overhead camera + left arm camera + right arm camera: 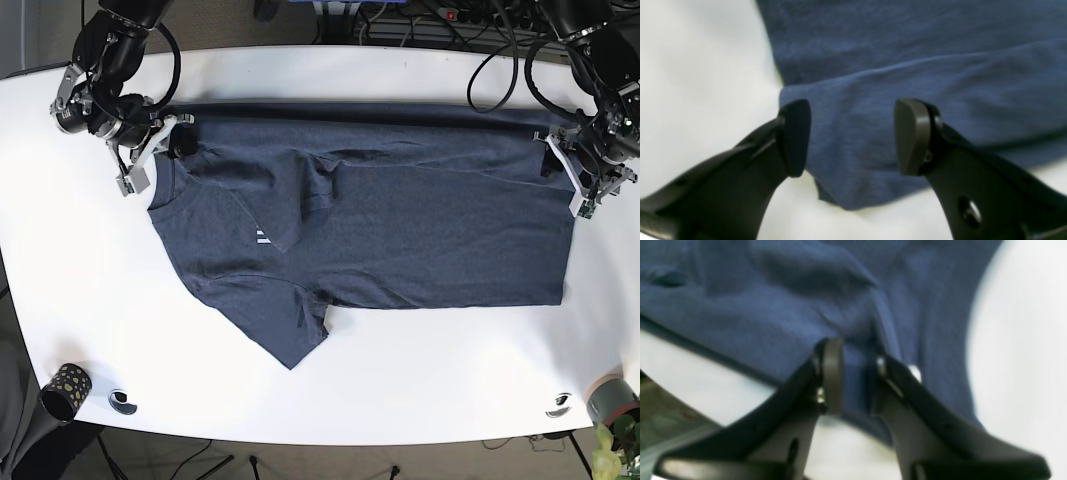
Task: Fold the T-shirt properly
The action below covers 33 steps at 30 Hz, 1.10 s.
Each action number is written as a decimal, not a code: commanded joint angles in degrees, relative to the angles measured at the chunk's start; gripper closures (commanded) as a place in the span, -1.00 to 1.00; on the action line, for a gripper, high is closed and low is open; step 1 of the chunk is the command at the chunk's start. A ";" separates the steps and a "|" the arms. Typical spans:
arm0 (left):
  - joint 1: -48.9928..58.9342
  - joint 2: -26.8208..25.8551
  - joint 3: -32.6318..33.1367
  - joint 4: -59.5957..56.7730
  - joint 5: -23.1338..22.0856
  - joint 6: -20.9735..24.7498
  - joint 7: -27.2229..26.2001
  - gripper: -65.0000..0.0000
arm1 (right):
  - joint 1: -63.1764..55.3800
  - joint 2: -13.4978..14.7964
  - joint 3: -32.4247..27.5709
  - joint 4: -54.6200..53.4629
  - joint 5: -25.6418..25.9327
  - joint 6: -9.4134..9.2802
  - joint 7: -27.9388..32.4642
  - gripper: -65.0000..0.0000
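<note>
Blue T-shirt (400, 225) mid-table, far long edge folded over, near sleeve still out; right gripper (853, 375) pinches shoulder cloth, left gripper (851, 136) gapes wide over hem corner, empty.

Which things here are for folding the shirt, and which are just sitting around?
For the job:
- T-shirt, blue, half folded on the table
- right gripper, jaws pinching the shirt's edge
- left gripper, jaws open over the other end

Just lying about:
- spotted cup
- grey cup
- two small round things near the table's front edge
</note>
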 commanded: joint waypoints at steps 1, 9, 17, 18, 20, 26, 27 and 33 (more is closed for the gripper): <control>-0.83 -0.85 -0.38 -3.65 3.15 0.12 -2.68 -0.13 | 0.96 1.02 0.29 -2.15 -1.62 0.21 1.54 0.69; -1.45 -3.66 -0.11 -14.81 5.43 0.12 -13.49 -0.13 | 0.61 2.87 0.29 -5.49 -5.84 0.21 6.99 0.69; -5.05 -6.12 -0.20 -14.02 4.46 0.12 -13.23 -0.12 | 0.17 5.77 0.38 -5.32 -5.84 0.21 7.08 0.69; -5.05 -6.48 -0.20 -14.20 4.82 0.12 -13.40 -0.12 | 0.08 5.95 0.38 -5.23 -5.75 0.21 7.08 0.69; -5.41 -6.83 -0.38 -14.11 4.82 0.12 -13.23 -0.12 | 0.00 6.30 0.38 -4.44 -5.66 0.21 7.08 0.69; -4.88 -5.68 -3.81 -2.42 3.32 0.12 -8.48 -0.13 | -2.03 5.59 0.38 6.29 -5.66 0.21 5.32 0.69; -4.70 -4.98 -3.98 -0.75 2.27 0.12 -7.34 -0.13 | -2.11 5.24 0.38 7.69 -5.66 0.21 4.97 0.69; -3.82 -0.94 -4.07 3.65 -1.60 0.12 -2.59 -0.13 | -2.38 3.66 0.38 12.09 -6.01 0.21 3.92 0.52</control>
